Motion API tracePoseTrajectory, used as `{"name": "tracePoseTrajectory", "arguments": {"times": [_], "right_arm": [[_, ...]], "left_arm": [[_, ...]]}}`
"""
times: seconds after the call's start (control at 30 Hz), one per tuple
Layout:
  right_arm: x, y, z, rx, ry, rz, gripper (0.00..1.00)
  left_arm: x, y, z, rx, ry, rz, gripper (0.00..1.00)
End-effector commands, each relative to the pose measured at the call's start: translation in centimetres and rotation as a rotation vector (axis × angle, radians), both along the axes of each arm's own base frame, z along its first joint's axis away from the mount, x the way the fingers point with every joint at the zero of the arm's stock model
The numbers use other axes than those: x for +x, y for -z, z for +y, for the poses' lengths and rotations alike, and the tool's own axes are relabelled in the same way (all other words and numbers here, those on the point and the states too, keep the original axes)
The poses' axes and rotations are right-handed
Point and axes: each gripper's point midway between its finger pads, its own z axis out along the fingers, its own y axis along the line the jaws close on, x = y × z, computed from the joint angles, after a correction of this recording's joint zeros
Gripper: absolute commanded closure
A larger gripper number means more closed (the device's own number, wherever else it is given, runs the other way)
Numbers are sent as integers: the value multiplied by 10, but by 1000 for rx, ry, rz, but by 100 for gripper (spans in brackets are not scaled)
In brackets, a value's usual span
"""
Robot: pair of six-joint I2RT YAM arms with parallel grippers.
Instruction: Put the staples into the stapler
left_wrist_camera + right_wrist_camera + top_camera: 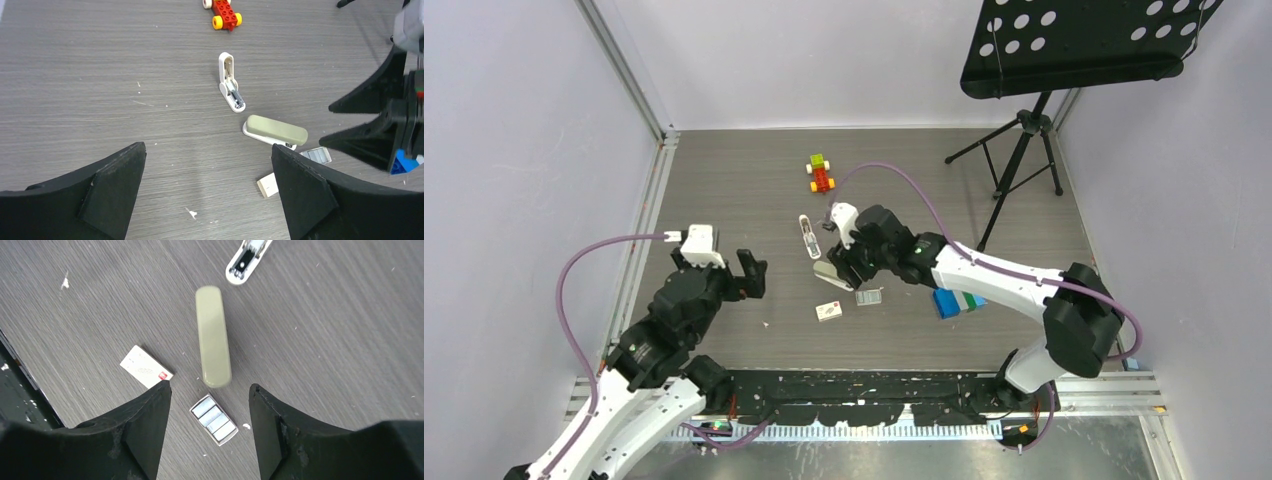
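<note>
The grey wood-grain bench (pixel 724 180) carries everything, with a black perforated music stand (pixel 1074 40) rising over its far right corner. The left hand (pixel 207 160) hangs near the left edge, fingers wide apart and holding nothing. The right hand (pixel 210 387) hovers over the middle of the bench, its fingers also spread and empty. A blue-green-white box (pixel 954 300) lies toward the near right, partly under the right arm. The stapler (pixel 212 335) lies flat and closed in the middle of the bench, grey-beige top up, directly below the right hand. A shorter white object (pixel 230 82) lies just beyond it, apart from it, and a toy brick car (pixel 821 175) sits farther toward the far edge. The small white carton (pixel 145 367) lies between the stapler and the near edge. The staples (pixel 213 420) are beside it in a little tray, just off the stapler's end, not touching it.
</note>
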Motion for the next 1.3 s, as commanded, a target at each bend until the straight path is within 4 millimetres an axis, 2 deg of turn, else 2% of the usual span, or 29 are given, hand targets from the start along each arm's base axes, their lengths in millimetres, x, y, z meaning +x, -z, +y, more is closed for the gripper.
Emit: {"name": "tracePoseTrajectory", "arguments": {"times": [0.0, 0.27, 0.4, 0.53, 0.77, 1.0, 1.27], "right_arm": [[-2, -7, 0, -119, 15, 39, 37], [20, 15, 5, -354, 28, 60, 44], [24, 23, 7, -411, 27, 58, 46], [23, 27, 10, -423, 15, 69, 49], [16, 38, 13, -448, -13, 108, 54], [10, 44, 17, -450, -35, 127, 54], [10, 60, 17, -480, -39, 147, 75]], "left_arm": [[-16, -14, 11, 81, 62, -39, 0], [-32, -11, 33, 48, 22, -142, 0], [-36, -12, 43, 35, -11, -192, 0], [-37, -16, 48, 25, -30, -223, 0], [-36, -10, 47, 49, -24, -198, 0], [-34, -10, 48, 58, -28, -202, 0], [-33, -9, 48, 65, -33, -206, 0]]}}
